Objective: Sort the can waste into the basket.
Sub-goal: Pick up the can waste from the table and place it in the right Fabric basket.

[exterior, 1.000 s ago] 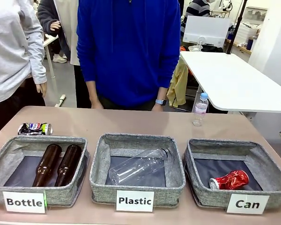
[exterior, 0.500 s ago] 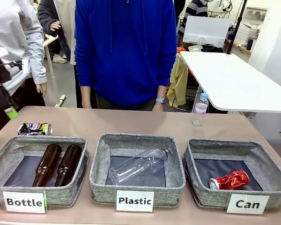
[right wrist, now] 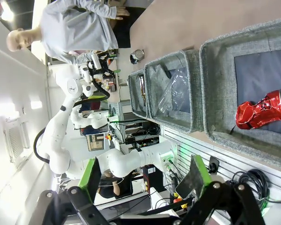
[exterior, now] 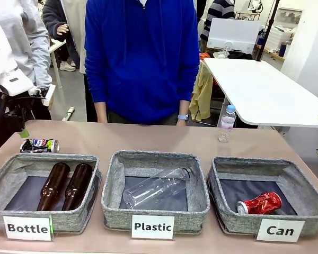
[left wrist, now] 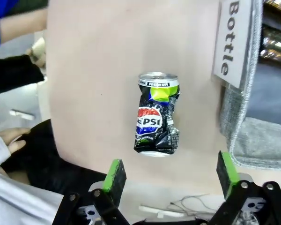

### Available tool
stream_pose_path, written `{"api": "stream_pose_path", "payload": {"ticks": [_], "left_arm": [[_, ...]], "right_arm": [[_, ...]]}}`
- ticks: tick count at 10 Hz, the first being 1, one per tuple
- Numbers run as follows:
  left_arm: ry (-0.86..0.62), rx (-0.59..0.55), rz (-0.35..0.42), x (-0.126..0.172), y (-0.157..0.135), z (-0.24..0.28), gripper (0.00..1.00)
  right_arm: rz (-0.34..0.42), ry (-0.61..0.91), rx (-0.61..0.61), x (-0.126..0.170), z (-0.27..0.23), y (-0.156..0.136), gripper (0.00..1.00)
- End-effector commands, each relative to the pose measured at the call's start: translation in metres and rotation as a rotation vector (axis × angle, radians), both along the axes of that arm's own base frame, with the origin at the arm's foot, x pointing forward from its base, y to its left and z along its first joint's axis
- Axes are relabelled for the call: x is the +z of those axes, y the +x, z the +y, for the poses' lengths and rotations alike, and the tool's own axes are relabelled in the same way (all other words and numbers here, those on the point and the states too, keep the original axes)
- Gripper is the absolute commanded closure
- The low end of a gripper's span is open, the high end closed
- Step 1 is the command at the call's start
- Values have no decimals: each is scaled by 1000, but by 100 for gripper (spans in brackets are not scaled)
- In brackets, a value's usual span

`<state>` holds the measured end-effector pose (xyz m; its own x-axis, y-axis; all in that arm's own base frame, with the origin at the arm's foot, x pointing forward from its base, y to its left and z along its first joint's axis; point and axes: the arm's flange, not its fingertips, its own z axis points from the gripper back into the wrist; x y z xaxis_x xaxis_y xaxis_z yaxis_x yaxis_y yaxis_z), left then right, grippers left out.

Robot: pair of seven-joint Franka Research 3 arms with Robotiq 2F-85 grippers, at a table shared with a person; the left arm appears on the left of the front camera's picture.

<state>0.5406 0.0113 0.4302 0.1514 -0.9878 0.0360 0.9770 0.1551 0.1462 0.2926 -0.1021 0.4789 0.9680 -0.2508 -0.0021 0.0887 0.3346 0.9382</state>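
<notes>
At far right, the basket [exterior: 254,162] holds a crushed red can [exterior: 259,203]; a Pepsi can [left wrist: 157,119] lies outside the Bottle basket [exterior: 47,157] (two brown bottles [exterior: 63,185] inside), under the left gripper [left wrist: 171,169], jaws apart; right gripper [right wrist: 145,174] likewise parted.

— How much of the "Can" basket [right wrist: 218,84] does the right wrist view give?
— Part of it; it runs off the right edge.

— The crushed can [left wrist: 157,115] under the left wrist?
— A crease swallows the first letter of its logo, and the small print is too fine to read. The "Bottle" basket [left wrist: 253,136] is cut by the right edge, its label [left wrist: 232,40] by the top, and the bottles [left wrist: 276,37] inside are a blurred glint.

— From the front?
— The left arm [exterior: 8,79] is cut by the left edge, and the person [exterior: 143,58] by the top.
</notes>
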Motion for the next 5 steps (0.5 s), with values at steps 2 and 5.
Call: {"api": "stream_pose_path", "payload": {"ticks": [2, 5], "left_arm": [[-32, 35, 5, 12, -4, 1, 0], [-13, -20, 21, -3, 3, 4, 0]], "right_arm": [[-17, -1, -10, 1, -1, 2, 0], [-17, -1, -10, 1, -1, 2, 0]]}}
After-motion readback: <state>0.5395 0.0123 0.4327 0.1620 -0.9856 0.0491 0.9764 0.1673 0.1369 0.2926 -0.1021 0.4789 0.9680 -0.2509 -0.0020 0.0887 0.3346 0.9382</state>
